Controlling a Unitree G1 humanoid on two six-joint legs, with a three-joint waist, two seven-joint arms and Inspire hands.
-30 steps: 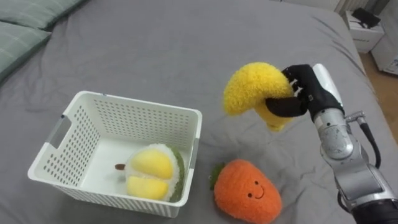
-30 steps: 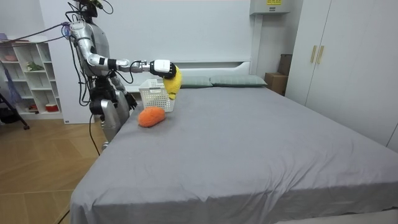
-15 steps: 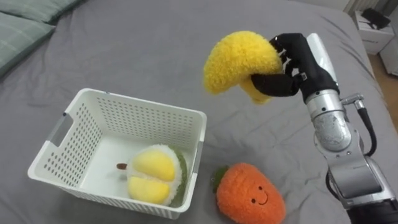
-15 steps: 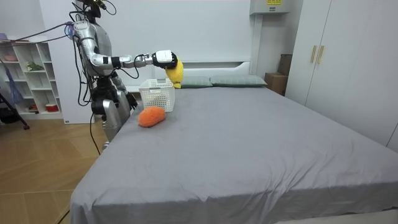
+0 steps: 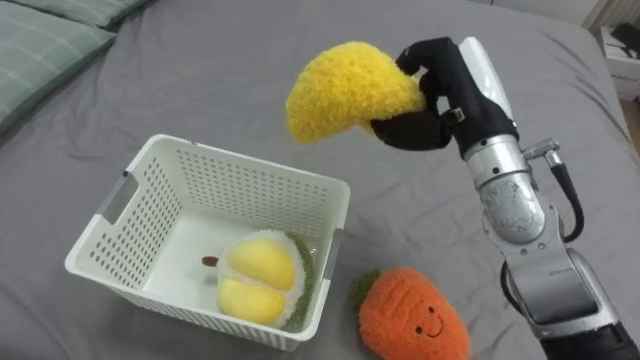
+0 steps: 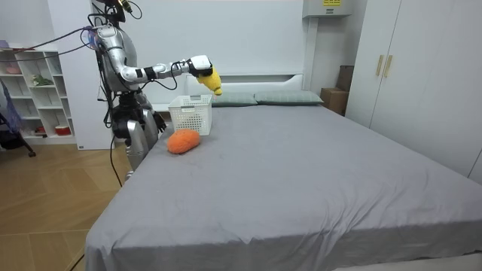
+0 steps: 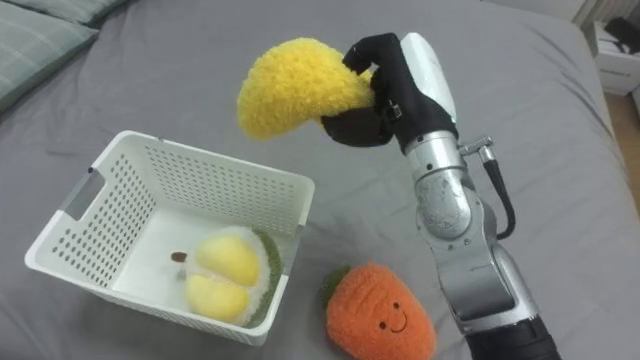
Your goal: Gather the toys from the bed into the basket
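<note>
My right hand [image 5: 432, 98] [image 7: 385, 93] is shut on a fuzzy yellow plush toy [image 5: 345, 90] [image 7: 295, 84] and holds it in the air above the far right corner of the white basket [image 5: 300, 189] [image 7: 265, 183]. A yellow-and-green durian plush [image 5: 258, 281] [image 7: 225, 274] lies inside the basket. An orange carrot plush with a smiling face [image 5: 414, 315] [image 7: 380, 314] rests on the grey bed just right of the basket. In the room view the robot stands at the bed's side with its right arm raised, the yellow plush toy [image 6: 212, 80] above the basket [image 6: 190, 115].
Grey-green pillows [image 5: 45, 48] lie at the far left on the grey bed [image 5: 220, 70]. A white nightstand [image 5: 620, 30] stands beyond the bed's far right corner. In the room view white shelves [image 6: 38, 90] stand behind the robot and wardrobes [image 6: 422, 83] on the room view's right.
My right hand has lifted the yellow plush higher and carried it left, from right of the basket to above its far right corner. The camera has shifted slightly.
</note>
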